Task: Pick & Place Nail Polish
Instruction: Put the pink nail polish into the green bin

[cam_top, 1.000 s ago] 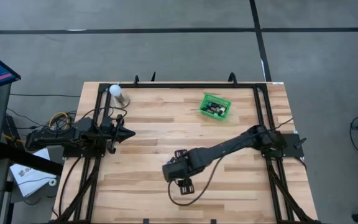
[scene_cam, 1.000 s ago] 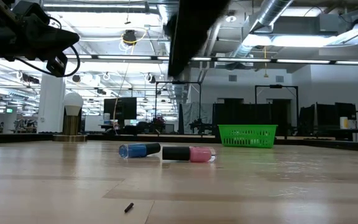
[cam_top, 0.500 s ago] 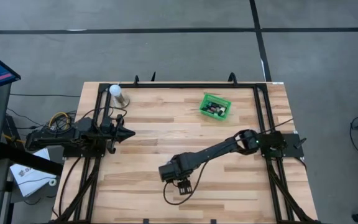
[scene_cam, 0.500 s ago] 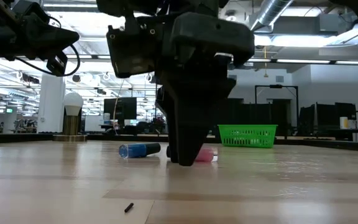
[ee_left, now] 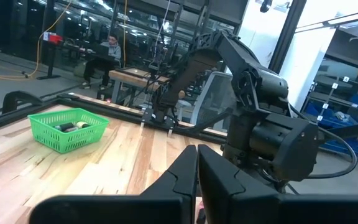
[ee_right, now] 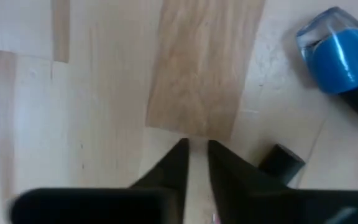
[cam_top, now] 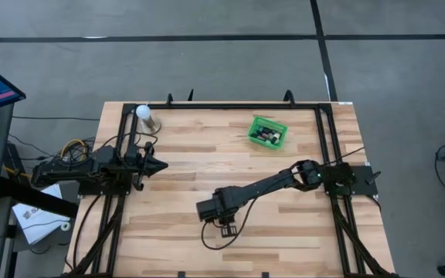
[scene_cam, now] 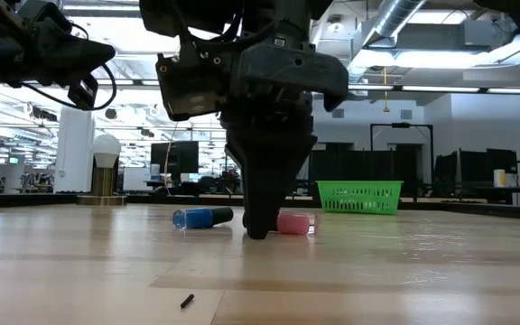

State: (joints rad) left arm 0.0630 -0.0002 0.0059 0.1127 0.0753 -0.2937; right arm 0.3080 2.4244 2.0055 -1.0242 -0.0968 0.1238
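Two nail polish bottles lie on their sides mid-table: a blue one (scene_cam: 201, 218) with a dark cap and a pink one (scene_cam: 294, 223). My right gripper (scene_cam: 258, 231) has come down from above, its fingertips at the table on the pink bottle's cap end, the fingers drawn close together (ee_right: 196, 148). The blue bottle (ee_right: 337, 55) lies just beyond it, untouched. My left gripper (cam_top: 159, 164) hovers shut over the table's left side (ee_left: 196, 163). My right gripper stands on the pink bottle's dark cap, whose end (ee_right: 281, 163) shows beside one finger. The fingers point down from above. The gripper's own body hides the place of contact in the low view. The pink glass body (scene_cam: 296, 223) still lies on the table.
A green basket (cam_top: 268, 131) with bottles in it stands at the far right of the table. A white ball-topped stand (cam_top: 147, 117) is at the far left corner. A small dark speck (scene_cam: 187, 301) lies near the front edge. Bare wood surrounds the two bottles.
My right gripper has come down from above the table until its fingertips reached the wood at the pink bottle's cap, shifting slightly toward the table's left. Both bottles lie where they were.
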